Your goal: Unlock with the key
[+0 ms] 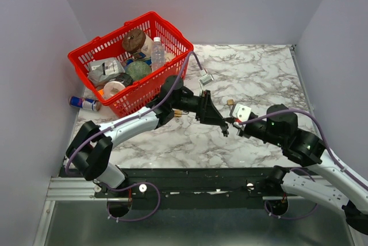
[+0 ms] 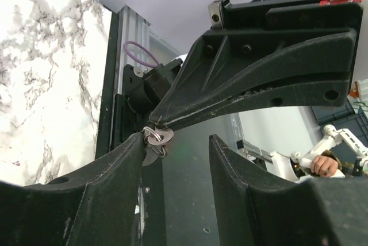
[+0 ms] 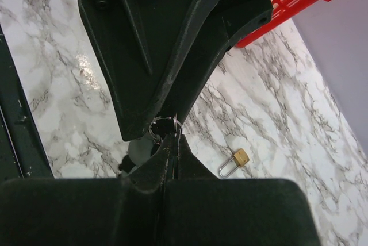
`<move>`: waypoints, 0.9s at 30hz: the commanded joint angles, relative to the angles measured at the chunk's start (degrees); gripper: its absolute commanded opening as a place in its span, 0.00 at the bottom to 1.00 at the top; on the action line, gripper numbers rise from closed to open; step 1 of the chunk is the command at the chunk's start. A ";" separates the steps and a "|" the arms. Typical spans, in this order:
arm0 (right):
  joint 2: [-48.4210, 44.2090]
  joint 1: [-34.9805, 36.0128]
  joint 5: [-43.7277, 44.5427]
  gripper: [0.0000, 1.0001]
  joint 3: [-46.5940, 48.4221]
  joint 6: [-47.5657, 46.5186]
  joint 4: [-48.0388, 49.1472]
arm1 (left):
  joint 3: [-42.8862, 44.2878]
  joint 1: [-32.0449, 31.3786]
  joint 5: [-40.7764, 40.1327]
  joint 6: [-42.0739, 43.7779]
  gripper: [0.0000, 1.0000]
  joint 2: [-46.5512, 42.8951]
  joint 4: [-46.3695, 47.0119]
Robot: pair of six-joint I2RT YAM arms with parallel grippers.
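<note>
Key (image 2: pixel 158 138), mid-frame, pinched by the closed right gripper (image 3: pixel 171 137), touches one fingertip edge of the left gripper (image 2: pixel 176 140), whose jaws stand apart, leaving room rightward.

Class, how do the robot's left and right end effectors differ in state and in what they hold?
The right black two-finger end effector is shut; the left black two-finger end effector stands open. The right one pinches the small key on its metal ring; the left one holds nothing, the key sitting in its gap near one finger. Both meet tip to tip over the white marble table.
</note>
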 commanded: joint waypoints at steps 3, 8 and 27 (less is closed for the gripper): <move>-0.57 -0.04 0.97 0.01 -0.78 -0.66 1.52 | -0.98 -0.64 1.72 0.54 0.42 -0.32 0.66; -0.48 0.05 0.88 0.01 -1.13 0.21 1.61 | -1.33 -0.64 1.46 0.98 0.22 -0.24 0.75; -7.07 -0.04 18.28 0.53 -9.03 41.13 11.63 | -3.61 -0.64 -16.81 22.85 0.00 -11.03 -15.59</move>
